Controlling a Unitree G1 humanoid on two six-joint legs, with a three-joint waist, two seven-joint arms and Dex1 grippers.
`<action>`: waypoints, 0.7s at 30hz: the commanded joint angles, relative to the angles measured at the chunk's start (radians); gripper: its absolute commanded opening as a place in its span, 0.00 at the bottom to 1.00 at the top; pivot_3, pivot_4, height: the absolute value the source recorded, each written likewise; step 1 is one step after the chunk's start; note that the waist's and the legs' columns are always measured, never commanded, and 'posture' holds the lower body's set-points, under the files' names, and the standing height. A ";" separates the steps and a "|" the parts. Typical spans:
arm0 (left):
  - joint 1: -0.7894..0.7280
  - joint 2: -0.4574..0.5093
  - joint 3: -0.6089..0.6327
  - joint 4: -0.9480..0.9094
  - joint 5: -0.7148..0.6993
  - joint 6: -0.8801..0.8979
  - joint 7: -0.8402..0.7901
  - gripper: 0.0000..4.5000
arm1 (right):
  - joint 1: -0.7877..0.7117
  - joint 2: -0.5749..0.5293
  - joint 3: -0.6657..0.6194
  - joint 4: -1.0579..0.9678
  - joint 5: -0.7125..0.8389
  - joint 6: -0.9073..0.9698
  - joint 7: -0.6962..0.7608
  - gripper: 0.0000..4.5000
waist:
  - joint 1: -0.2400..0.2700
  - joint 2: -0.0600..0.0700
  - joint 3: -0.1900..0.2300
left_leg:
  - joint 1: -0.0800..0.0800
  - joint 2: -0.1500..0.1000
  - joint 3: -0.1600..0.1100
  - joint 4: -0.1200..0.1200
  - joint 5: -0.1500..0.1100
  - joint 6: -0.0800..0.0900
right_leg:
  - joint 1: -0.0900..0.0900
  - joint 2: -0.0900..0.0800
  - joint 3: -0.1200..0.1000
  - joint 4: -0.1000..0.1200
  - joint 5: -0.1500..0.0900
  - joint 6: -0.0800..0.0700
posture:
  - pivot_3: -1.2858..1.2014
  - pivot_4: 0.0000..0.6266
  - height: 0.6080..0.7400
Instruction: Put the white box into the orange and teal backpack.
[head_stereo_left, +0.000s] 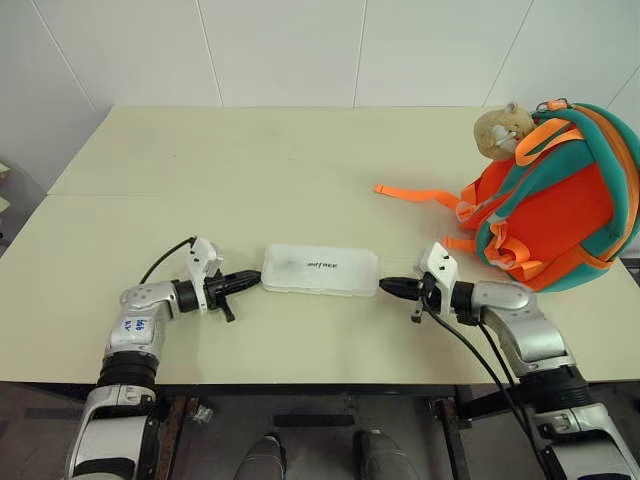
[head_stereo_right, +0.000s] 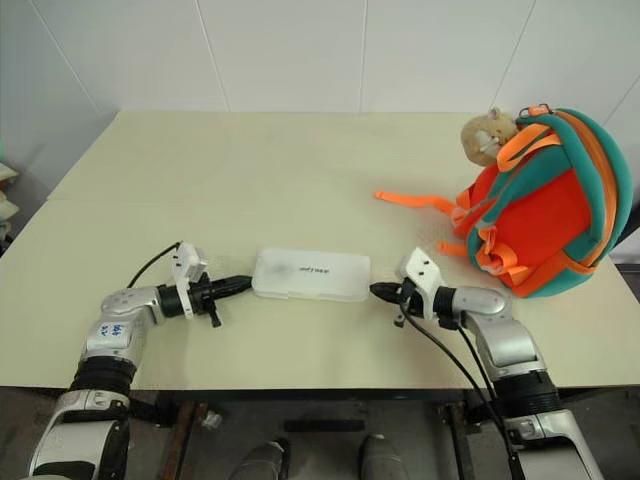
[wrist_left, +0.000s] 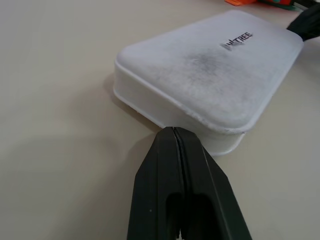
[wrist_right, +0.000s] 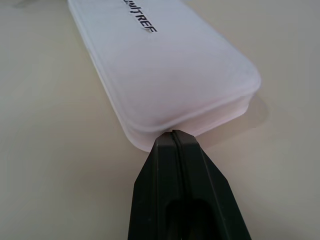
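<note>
white box (head_stereo_left: 320, 270) lies flat on the table (head_stereo_left: 250, 160), near edge, roughly centre, long axis running left-right, dark lettering on the lid facing up

left gripper (head_stereo_left: 255, 279) fingers pressed together, nothing held; tip sits at the box's left short end, touching or just short of it, can't tell which. In the left wrist view the closed fingers (wrist_left: 182, 190) point at the middle of the box's short end

right gripper (head_stereo_left: 385, 287) also fully closed, empty; tip at the box's right short end, touching or nearly so. Right wrist view: closed fingers (wrist_right: 180, 185) meet the rounded edge of the box (wrist_right: 170, 75)

so both closed tips face each other with the box between them, box resting on the table, not lifted

orange and teal backpack (head_stereo_left: 560, 200) stands at the far right of the table, well apart from the box, leaning a bit, teal straps toward the camera. Beige plush toy (head_stereo_left: 500, 130) sits at its top left. One orange webbing strap (head_stereo_left: 415, 193) trails left from it across the tabletop
</note>
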 joint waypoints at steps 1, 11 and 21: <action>0.028 -0.023 -0.043 -0.109 -0.033 0.027 -0.020 0.01 | -0.011 0.015 0.014 -0.028 0.019 -0.035 0.030 0.00 | 0.000 0.000 0.000 | 0.000 0.000 0.000 0.000 0.000 0.000 | 0.000 0.000 0.000 0.000 0.000 0.000 | 0.52 0.24 1.00; 0.063 -0.024 -0.046 -0.173 -0.040 0.070 -0.014 0.01 | -0.024 0.021 0.012 0.014 0.005 -0.054 0.042 0.00 | 0.000 0.000 0.000 | 0.001 0.000 0.000 0.000 0.000 0.000 | 0.001 0.000 0.000 0.000 0.000 0.000 | 0.52 0.24 1.00; 0.043 0.026 -0.017 -0.159 -0.036 0.109 0.012 0.04 | -0.030 -0.019 -0.024 0.075 -0.007 -0.018 0.053 0.26 | 0.000 0.000 0.000 | 0.001 0.000 0.000 0.000 0.000 0.000 | 0.001 0.000 0.000 0.000 0.000 0.000 | 0.52 0.24 1.00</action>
